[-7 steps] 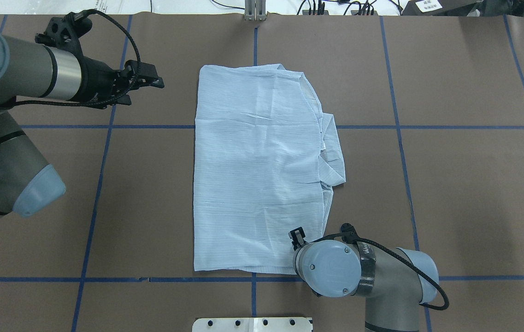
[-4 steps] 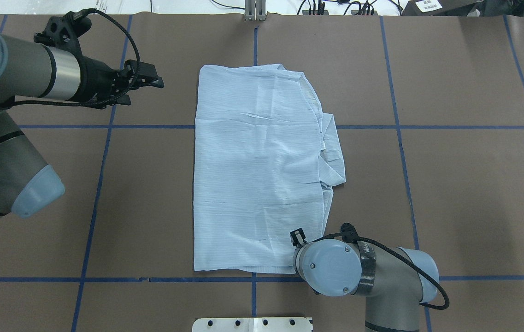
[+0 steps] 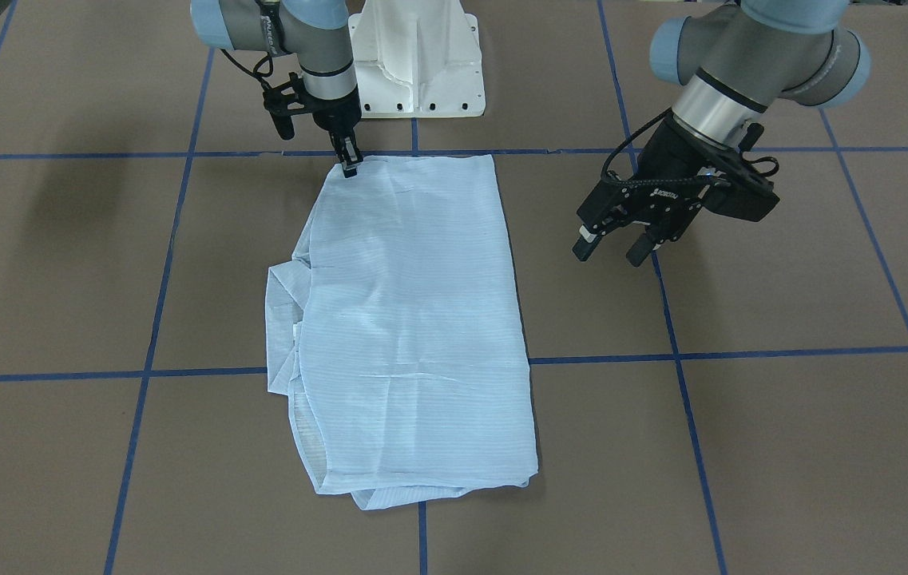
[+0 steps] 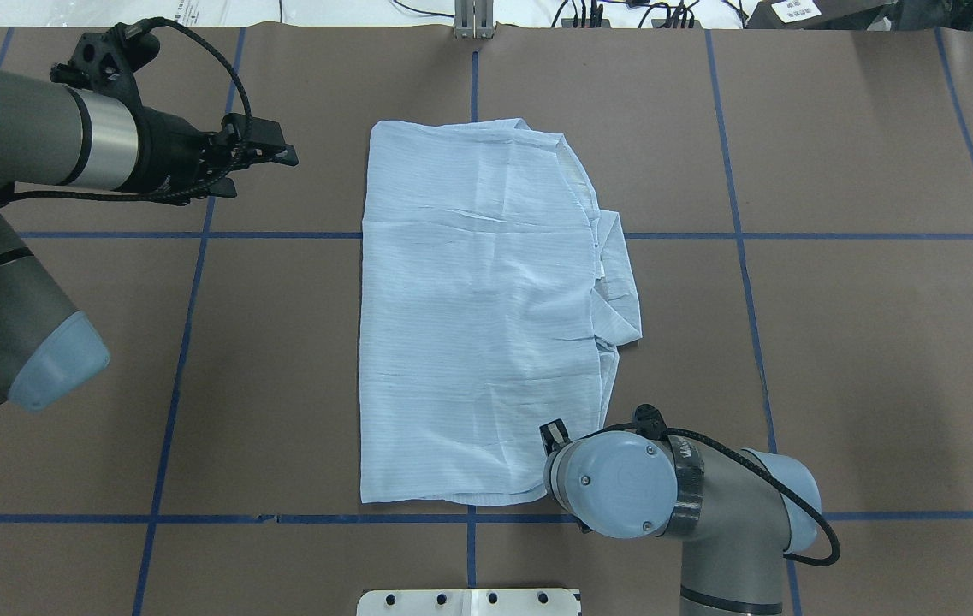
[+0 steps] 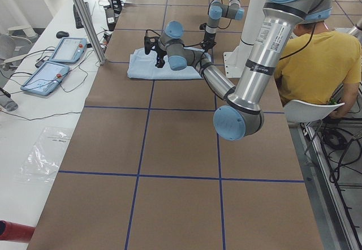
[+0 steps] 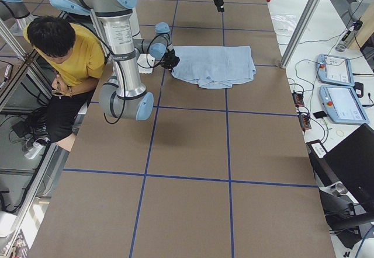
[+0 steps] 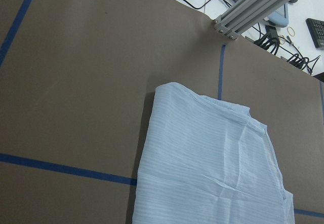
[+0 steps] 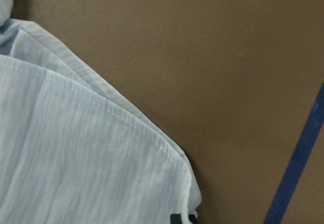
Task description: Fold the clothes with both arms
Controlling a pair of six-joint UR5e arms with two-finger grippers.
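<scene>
Spread wide and gripping nothing, the left claw hangs above bare tabletop, well apart from the shirt. Its wrist camera looks toward the shirt's far corner on that side, so it seems parked there to line up a reach rather than to hold anything.

Between the arms the shirt lies flat in the middle of the tabletop, already folded into a long narrow panel. Its straight edge faces the left arm, and a bunched flap, collar or sleeve, pokes out on the side toward the right arm.

At the near corner on that side, the right claw points straight down with its fingers drawn together on the hem. It looks clenched on that corner of the shirt, though the arm's own wrist hides it from overhead.

With only one corner pinched, such thin cloth would likely drag and skew, so the left claw probably needs a corner of its own before any lift.
</scene>
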